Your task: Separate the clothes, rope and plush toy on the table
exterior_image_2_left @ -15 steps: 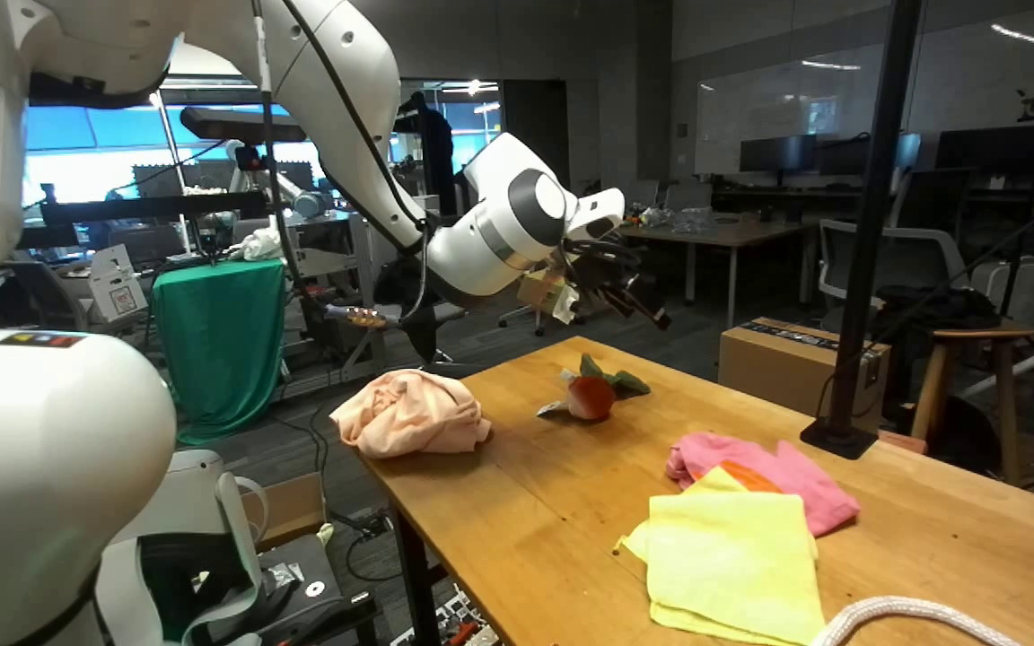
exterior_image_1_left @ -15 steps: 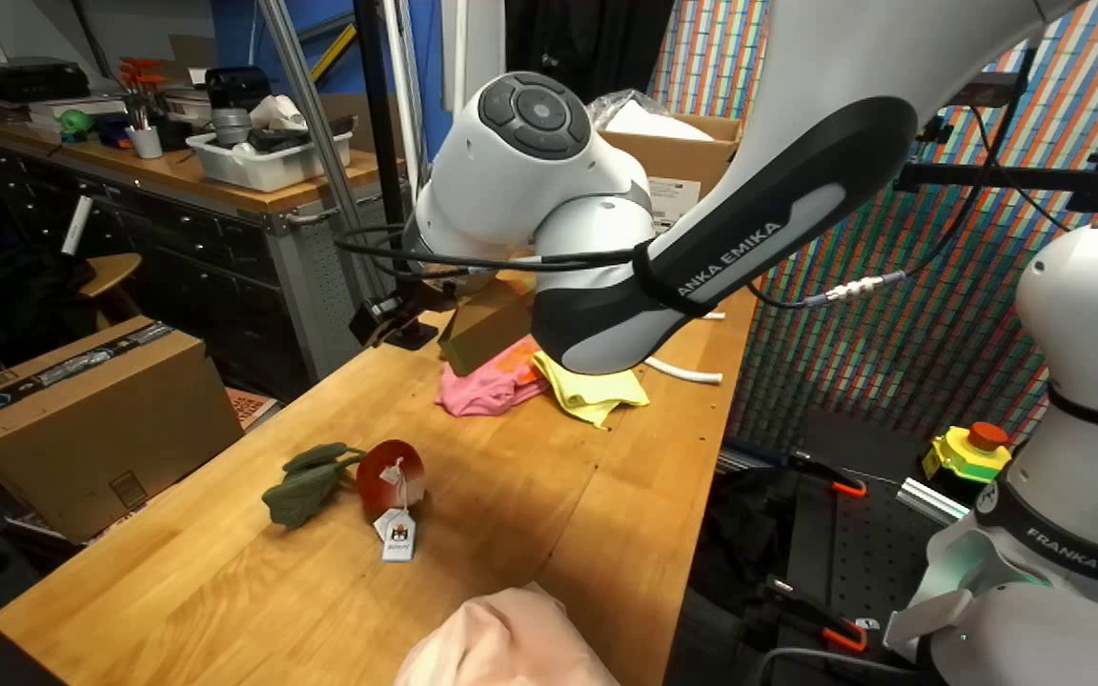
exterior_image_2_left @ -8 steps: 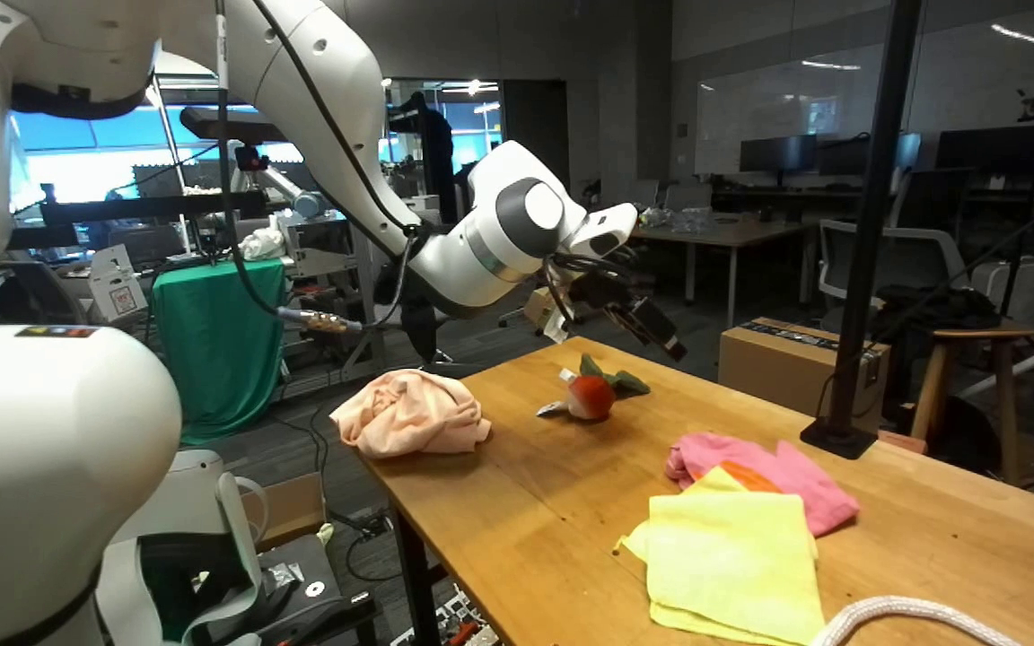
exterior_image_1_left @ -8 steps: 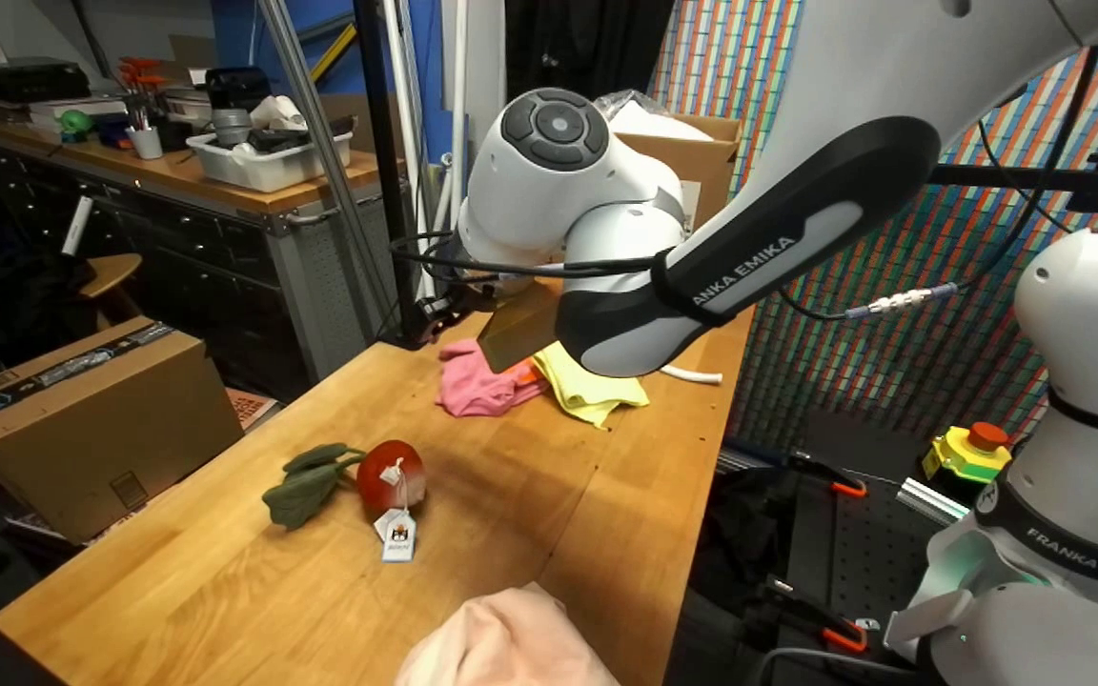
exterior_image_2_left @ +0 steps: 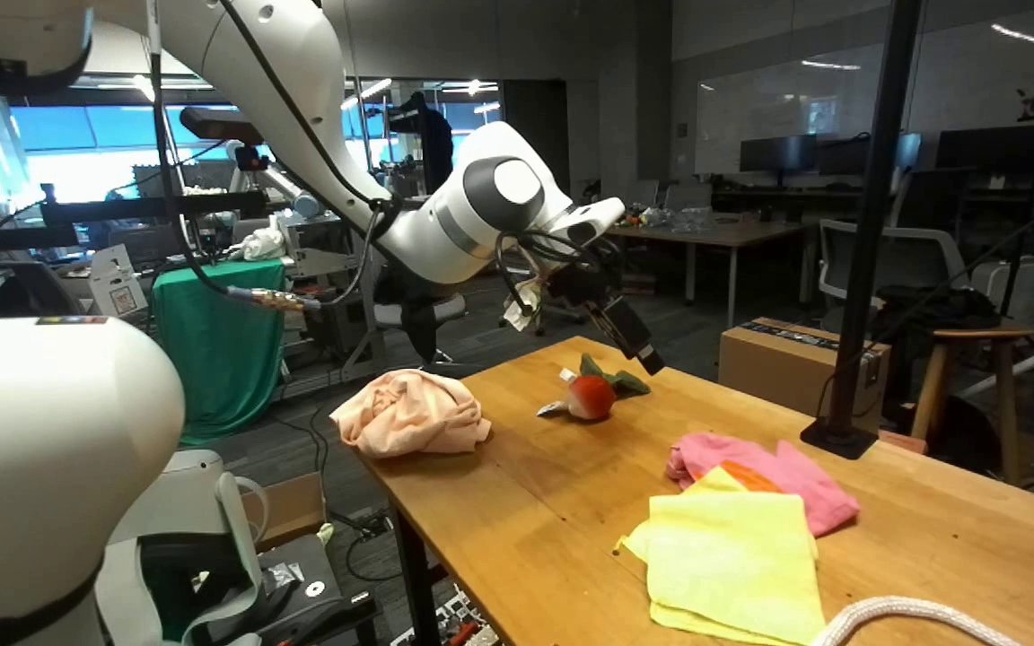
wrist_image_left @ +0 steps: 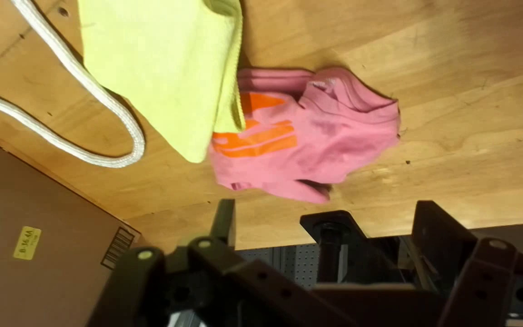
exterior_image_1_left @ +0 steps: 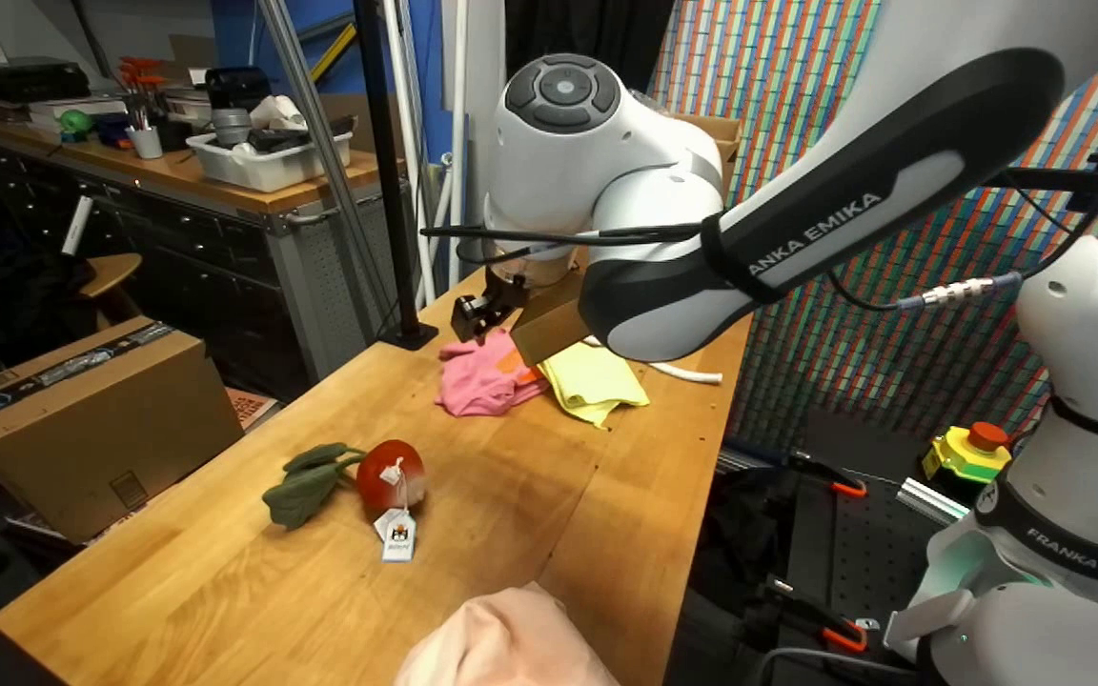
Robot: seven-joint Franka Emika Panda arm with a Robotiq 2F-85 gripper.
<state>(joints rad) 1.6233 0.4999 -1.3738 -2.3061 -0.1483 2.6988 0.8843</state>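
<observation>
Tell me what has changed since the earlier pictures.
The white robot arm carried the open black two-fingered hand past the slim black post, toward the right in an exterior view. Nothing was taken hold of or let go. Unmoved: the folded yellow cloth, the pink cloth with orange print, the crumpled peach cloth, the red plush toy with green leaves and the white braided rope.

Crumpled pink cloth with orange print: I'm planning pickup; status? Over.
Black two-fingered gripper open, empty. Pink cloth on light wooden table. Folded yellow-green cloth overlaps its edge, may snag; black upright pole close by.
</observation>
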